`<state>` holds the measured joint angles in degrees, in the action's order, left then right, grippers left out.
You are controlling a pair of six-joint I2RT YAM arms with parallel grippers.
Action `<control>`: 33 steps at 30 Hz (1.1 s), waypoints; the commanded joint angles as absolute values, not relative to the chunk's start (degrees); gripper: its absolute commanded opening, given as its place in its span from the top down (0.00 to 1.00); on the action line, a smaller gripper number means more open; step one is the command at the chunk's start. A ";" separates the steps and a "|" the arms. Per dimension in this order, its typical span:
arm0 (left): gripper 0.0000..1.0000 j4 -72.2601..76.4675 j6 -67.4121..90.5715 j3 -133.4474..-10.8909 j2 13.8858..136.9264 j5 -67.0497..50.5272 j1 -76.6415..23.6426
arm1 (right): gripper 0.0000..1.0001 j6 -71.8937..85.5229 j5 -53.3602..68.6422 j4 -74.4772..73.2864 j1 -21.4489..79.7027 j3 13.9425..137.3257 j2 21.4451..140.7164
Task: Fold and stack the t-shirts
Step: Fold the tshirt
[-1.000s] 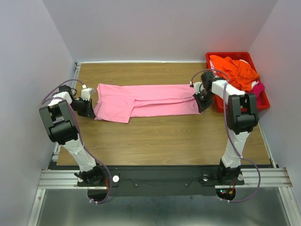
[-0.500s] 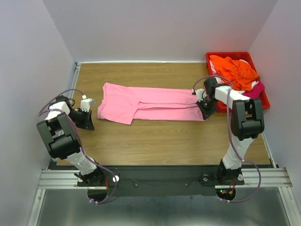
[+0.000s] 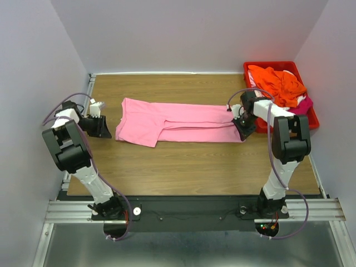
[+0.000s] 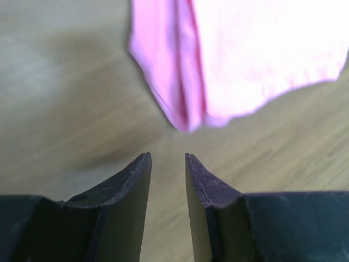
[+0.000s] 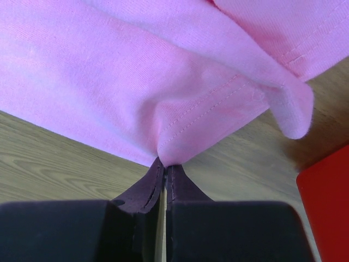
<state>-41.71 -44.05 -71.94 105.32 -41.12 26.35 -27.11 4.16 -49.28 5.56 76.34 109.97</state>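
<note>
Now, your pink t-shirt (image 3: 178, 119) lies flat across the middle of the bench (image 3: 183, 167), folded into a long strip that runs from left to right.

Your left hand (image 3: 101, 125) sits low over the bench just past the shirt's left end. It is not touching the cloth. From the left wrist camera you can see its two fingers (image 4: 131, 185) standing a little way apart, with bare wood in the gap and nothing between them. The rounded pink corner of the shirt lies just ahead of the tips.

Your right hand (image 3: 243, 127) is at the shirt's other end, at the near right corner of the strip. From the right wrist camera its fingers (image 5: 144, 191) are pressed tight together. They pinch a small bit of the pink hem, which bunches up where they grip it. A loose flap of the shirt curls over just to the right of the pinch.

The red bin (image 3: 272, 63) stands at the back right of the bench, close beside the right hand. An orange t-shirt (image 3: 281, 83) is heaped on top in it, and a magenta t-shirt (image 3: 306, 104) lies near its right side. A bit of white peeks out between them. It may be another shirt, but it is too small to be sure.
</note>
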 commanded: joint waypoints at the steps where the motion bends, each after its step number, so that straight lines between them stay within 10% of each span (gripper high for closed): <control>1: 0.58 -40.17 -38.60 -76.80 108.53 -44.30 26.10 | 0.99 -27.69 2.20 -48.43 4.66 78.05 111.36; 20: 0.57 -32.26 -32.34 -76.29 114.34 -37.89 21.62 | 0.99 -28.04 1.67 -48.43 4.75 79.98 113.55; 28: 0.78 -34.28 -35.77 -72.35 111.46 -34.54 21.62 | 0.99 -28.56 0.97 -48.43 4.66 79.81 113.29; 33: 0.65 -33.75 -35.34 -70.66 109.25 -35.42 21.53 | 1.00 -28.48 1.40 -48.43 4.66 79.54 113.29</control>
